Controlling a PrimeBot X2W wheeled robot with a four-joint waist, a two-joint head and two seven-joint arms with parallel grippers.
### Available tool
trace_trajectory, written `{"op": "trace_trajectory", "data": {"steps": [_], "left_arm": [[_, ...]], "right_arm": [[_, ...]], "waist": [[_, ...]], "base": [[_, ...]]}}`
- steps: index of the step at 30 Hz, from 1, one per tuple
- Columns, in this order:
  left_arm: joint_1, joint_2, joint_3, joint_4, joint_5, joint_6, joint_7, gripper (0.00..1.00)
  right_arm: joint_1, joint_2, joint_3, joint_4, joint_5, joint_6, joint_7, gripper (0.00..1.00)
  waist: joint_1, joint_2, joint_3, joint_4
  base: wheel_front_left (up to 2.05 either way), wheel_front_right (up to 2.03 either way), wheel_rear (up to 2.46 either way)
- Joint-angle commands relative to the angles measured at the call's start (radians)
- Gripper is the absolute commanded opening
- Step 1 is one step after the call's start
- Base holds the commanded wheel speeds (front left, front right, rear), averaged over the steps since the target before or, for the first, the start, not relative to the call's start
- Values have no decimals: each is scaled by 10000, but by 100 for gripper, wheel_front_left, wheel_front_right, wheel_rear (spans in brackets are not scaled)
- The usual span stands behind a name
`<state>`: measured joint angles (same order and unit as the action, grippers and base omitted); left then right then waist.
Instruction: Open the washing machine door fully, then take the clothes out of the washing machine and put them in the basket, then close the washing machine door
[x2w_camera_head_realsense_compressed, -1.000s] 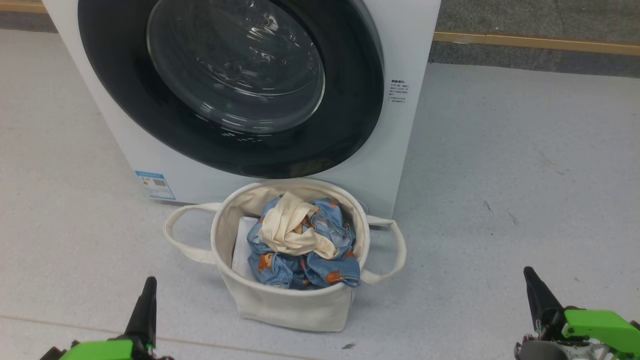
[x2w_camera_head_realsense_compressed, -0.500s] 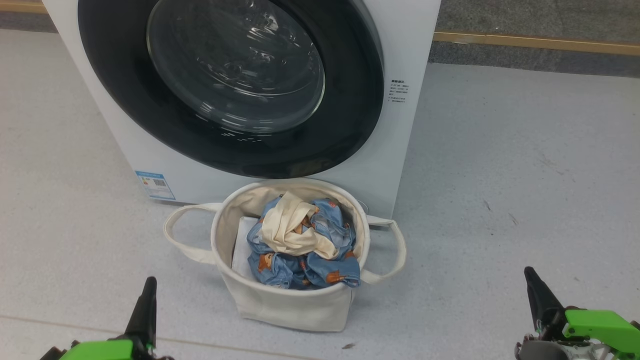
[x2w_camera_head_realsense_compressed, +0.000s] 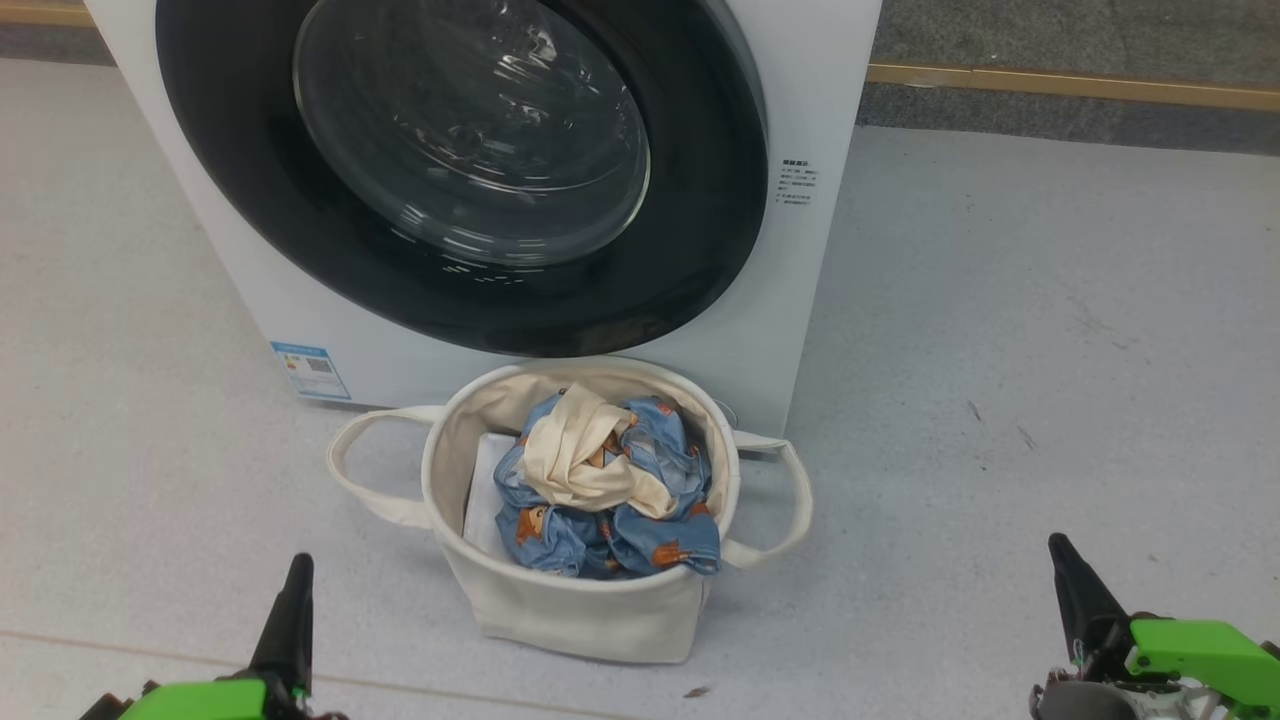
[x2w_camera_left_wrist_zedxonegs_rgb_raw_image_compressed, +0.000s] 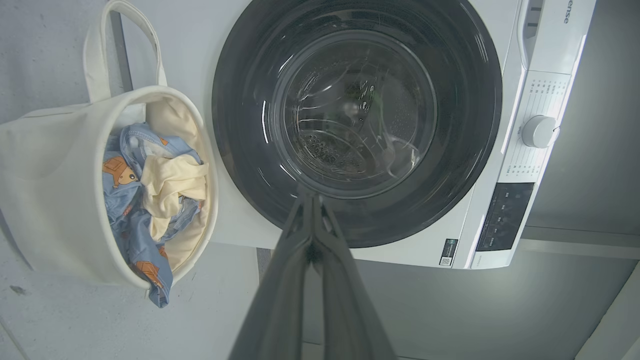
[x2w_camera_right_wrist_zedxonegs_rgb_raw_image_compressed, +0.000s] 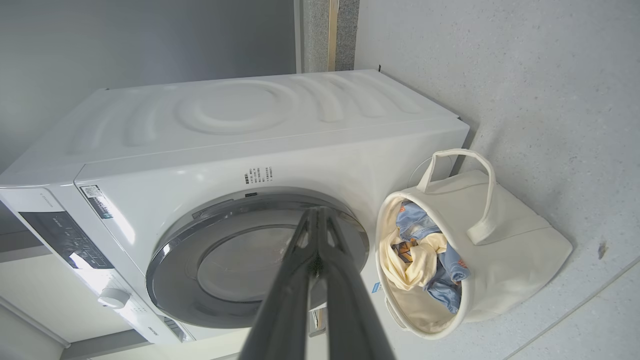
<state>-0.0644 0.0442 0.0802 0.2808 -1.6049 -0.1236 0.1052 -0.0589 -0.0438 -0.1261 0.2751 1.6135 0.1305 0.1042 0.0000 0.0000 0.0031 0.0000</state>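
The washing machine (x2w_camera_head_realsense_compressed: 800, 300) stands on the grey floor (x2w_camera_head_realsense_compressed: 1000, 350) with the washing machine door (x2w_camera_head_realsense_compressed: 460, 150) shut flat against its front, the perforated drum wall visible through the glass porthole. The basket (x2w_camera_head_realsense_compressed: 560, 610) sits upright just in front of the machine, below the door, its two handles looping out to either side. The clothes (x2w_camera_head_realsense_compressed: 600, 490) lie bunched inside it, blue bear-print cloth with the cream part on top, beside a flat white sheet (x2w_camera_head_realsense_compressed: 485, 490) against the basket's left wall. The left pincer (x2w_camera_head_realsense_compressed: 297, 570) is closed on nothing, low at the left and well apart from the basket; the right pincer (x2w_camera_head_realsense_compressed: 1060, 555), low at the right, is likewise closed and holds nothing
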Motion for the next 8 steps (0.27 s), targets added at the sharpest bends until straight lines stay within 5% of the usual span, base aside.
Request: {"op": "trace_trajectory", "data": {"steps": [1, 8], "left_arm": [[-437, 60, 336, -356, -37, -71, 81, 0], [-437, 60, 336, -356, -37, -71, 81, 0]], "right_arm": [[-486, -102, 167, -305, -13, 2, 54, 0], [-486, -98, 161, -305, -17, 2, 59, 0]], "waist": [[0, 0, 0, 0], [0, 0, 0, 0]], "base": [[0, 0, 0], [0, 0, 0]]}}
